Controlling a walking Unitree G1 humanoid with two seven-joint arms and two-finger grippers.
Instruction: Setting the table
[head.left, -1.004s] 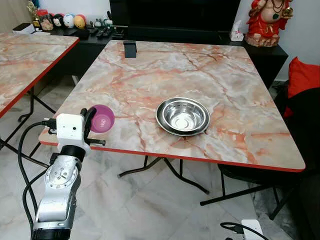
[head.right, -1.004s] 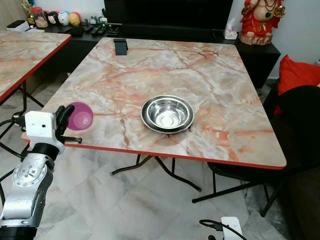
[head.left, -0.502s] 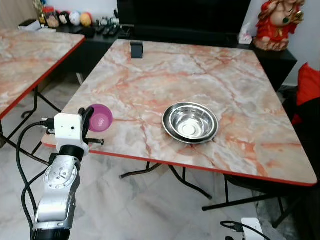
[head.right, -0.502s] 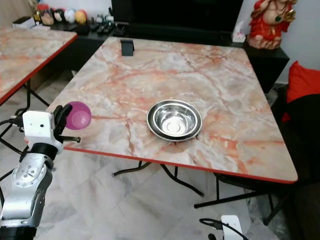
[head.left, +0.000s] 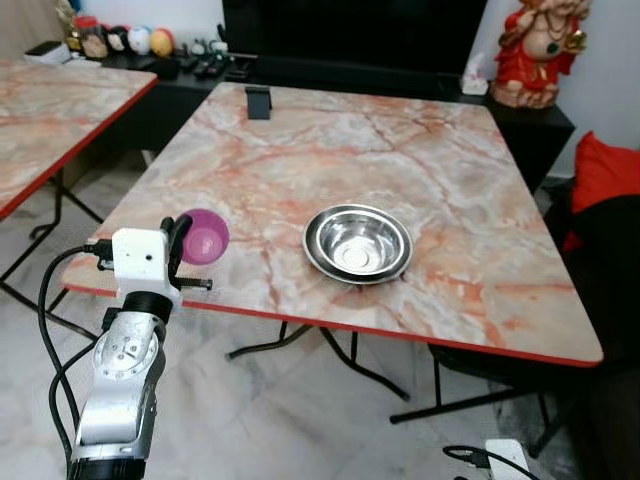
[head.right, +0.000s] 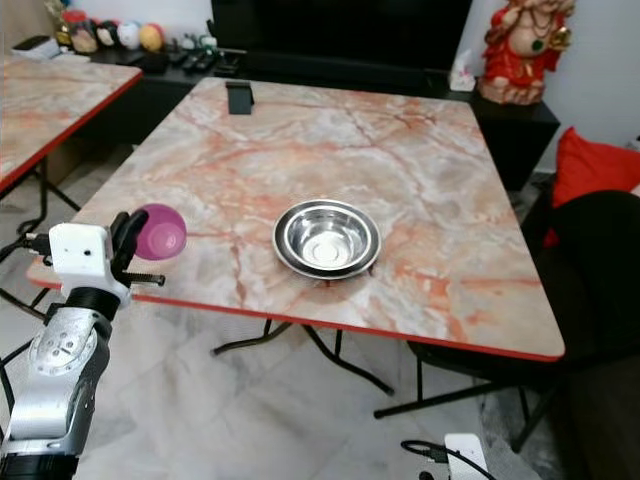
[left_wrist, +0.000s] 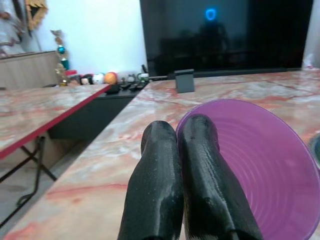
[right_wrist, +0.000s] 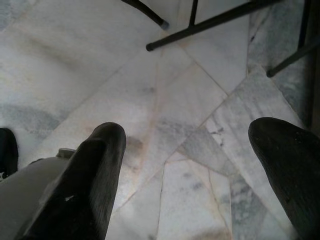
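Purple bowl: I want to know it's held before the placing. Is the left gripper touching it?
Touching. In the left wrist view the left gripper has its jaws shut on the rim of the purple bowl, one finger lying inside it.

A small purple plastic bowl (head.left: 204, 238), tipped on its side with its ribbed inside facing outward, is pinched by its rim in the left claw (left_wrist: 186, 165) above the table's (head.left: 420, 170) near left edge, well apart from an upright, empty steel bowl (head.left: 358, 243) near the table's middle.
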